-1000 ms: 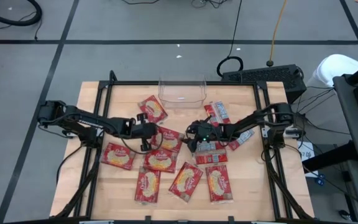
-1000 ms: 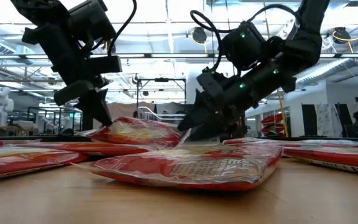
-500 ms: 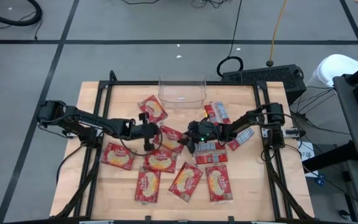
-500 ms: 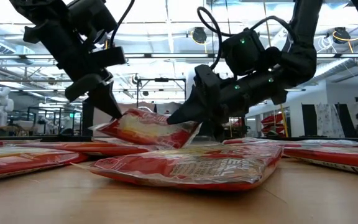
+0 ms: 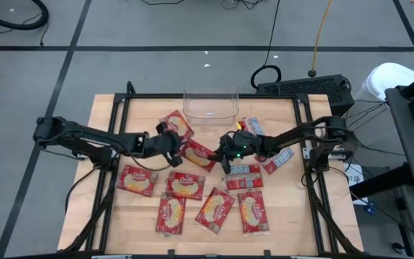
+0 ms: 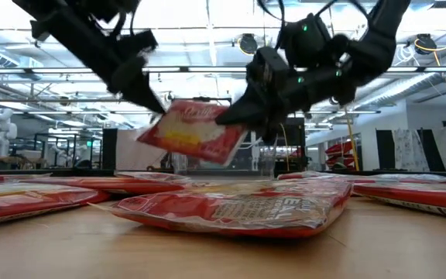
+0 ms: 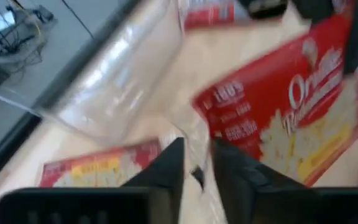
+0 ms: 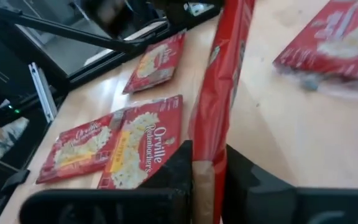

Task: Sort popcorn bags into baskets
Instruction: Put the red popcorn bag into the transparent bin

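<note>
We see a handover mid-air: the popcorn bag (image 6: pixel 192 132) that the left hand held low over the bench (image 5: pixel 286 216) a second ago is now lifted clear of the pile, tilted, between the two arms. The right hand (image 6: pixel 235 118) has clamped down on its edge — the right wrist view shows the bag edge-on between the fingers (image 8: pixel 182 165). The left hand (image 6: pixel 155 105) has gone from pinching it to narrowly parted, at the bag's other edge; we cannot tell whether it touches. We judge the right arm carries it next to the clear basket (image 5: pixel 210 106) at the bench's far edge. Other bags stay scattered on the bench.
</note>
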### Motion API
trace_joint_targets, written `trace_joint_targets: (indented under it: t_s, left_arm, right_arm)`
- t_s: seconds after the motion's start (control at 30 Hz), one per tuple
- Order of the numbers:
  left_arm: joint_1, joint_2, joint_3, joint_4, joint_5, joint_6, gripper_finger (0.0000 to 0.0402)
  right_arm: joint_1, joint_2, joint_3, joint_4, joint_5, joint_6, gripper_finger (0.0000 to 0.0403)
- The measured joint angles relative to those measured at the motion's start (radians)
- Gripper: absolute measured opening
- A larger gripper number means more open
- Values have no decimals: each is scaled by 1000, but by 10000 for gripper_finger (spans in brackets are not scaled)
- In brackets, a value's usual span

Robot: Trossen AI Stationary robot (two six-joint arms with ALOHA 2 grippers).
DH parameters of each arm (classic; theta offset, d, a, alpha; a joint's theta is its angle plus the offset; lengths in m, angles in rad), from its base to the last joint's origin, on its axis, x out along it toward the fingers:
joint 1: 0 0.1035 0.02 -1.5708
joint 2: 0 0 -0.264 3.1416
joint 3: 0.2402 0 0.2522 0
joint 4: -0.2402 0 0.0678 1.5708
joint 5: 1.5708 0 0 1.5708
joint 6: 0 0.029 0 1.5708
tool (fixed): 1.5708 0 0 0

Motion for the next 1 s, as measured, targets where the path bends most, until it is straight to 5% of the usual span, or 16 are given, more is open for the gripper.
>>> trace_joint_targets:
  t_s: [0.2,0.4,0.67,1.0]
  left_arm:
    - [1,-176,0,23,0,-14,175]
    - [17,-260,0,132,1,50,185]
    - [55,-219,-1,299,10,82,182]
    - [103,-84,-1,575,92,137,216]
  right_arm:
    - [-19,-207,1,-221,107,-118,18]
    - [-54,-424,1,-334,256,-228,25]
    - [-113,-610,1,-347,365,-353,21]
    - [-175,-677,1,-434,336,-482,23]
